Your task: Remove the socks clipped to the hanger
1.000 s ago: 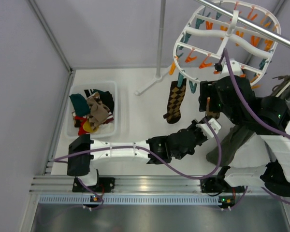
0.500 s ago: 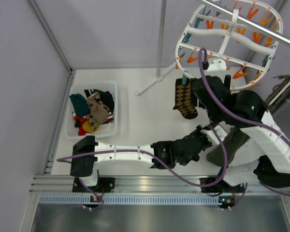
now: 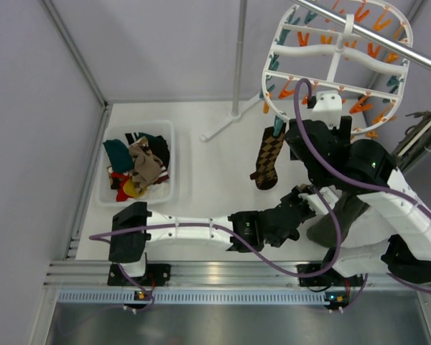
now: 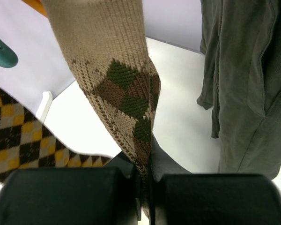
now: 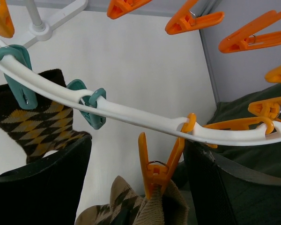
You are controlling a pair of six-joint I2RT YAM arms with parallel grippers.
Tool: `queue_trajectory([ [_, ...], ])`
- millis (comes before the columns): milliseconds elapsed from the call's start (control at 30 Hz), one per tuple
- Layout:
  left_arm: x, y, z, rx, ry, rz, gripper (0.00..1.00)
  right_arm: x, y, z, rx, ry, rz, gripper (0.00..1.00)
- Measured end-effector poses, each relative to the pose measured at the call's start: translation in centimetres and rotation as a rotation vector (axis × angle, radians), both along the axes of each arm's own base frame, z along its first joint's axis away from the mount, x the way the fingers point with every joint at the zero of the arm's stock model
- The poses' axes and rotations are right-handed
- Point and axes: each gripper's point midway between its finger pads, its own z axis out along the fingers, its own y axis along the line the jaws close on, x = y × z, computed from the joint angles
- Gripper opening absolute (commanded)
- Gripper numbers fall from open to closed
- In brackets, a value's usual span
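Observation:
The white oval hanger (image 3: 335, 54) hangs at the top right, with orange and teal clips. A brown-and-yellow argyle sock (image 3: 268, 159) dangles from a teal clip (image 5: 19, 82) on its near rim (image 5: 131, 118); it also shows in the right wrist view (image 5: 37, 119) and the left wrist view (image 4: 18, 145). My left gripper (image 4: 147, 180) is shut on the lower end of a tan sock with green and brown diamonds (image 4: 117, 79). An orange clip (image 5: 158, 169) holds that sock's top (image 5: 152, 211). My right gripper (image 5: 138, 154) is open, with its fingers on either side of this clip.
A white bin (image 3: 112, 195) with several loose socks stands at the left. A dark green garment (image 4: 248, 84) hangs at the right, close to both grippers. The metal rail (image 3: 388, 44) passes in front of the hanger, and a stand pole (image 3: 238, 57) is behind it.
My right gripper turned a little at the hanger's near rim. The hanger tilted and the argyle sock swung. My left gripper barely moved, still holding the tan sock.

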Motion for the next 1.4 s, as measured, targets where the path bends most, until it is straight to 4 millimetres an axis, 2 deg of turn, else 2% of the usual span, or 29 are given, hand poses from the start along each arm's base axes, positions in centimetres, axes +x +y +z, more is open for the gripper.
queue_trajectory([
  [200,0.4,-0.1,-0.3,0.000,0.000,0.010,0.00,-0.4,-0.7,0.0,0.007,-0.005,-0.003,0.77],
  [367,1.5,0.2,-0.8,0.007,0.001,0.030,0.00,-1.7,-1.8,-0.2,0.035,0.006,0.037,0.79],
  [567,1.7,-0.5,-2.6,0.033,0.003,0.034,0.00,-3.2,-3.4,0.7,0.100,-0.019,0.069,0.79],
  [700,1.7,-0.7,-3.1,0.042,0.004,0.034,0.00,-3.4,-3.8,0.9,0.108,-0.027,0.071,0.79],
  [867,1.7,-0.7,-3.0,0.042,0.003,0.033,0.00,-3.1,-3.2,0.5,0.079,-0.008,0.084,0.78],
  [1100,1.8,-0.9,-2.5,0.034,-0.003,0.033,0.00,-2.4,-1.3,-0.1,0.062,0.032,0.117,0.74],
  [1400,2.0,-1.7,-2.9,0.049,-0.012,0.032,0.00,-2.7,-0.9,0.5,0.090,0.032,0.156,0.73],
])
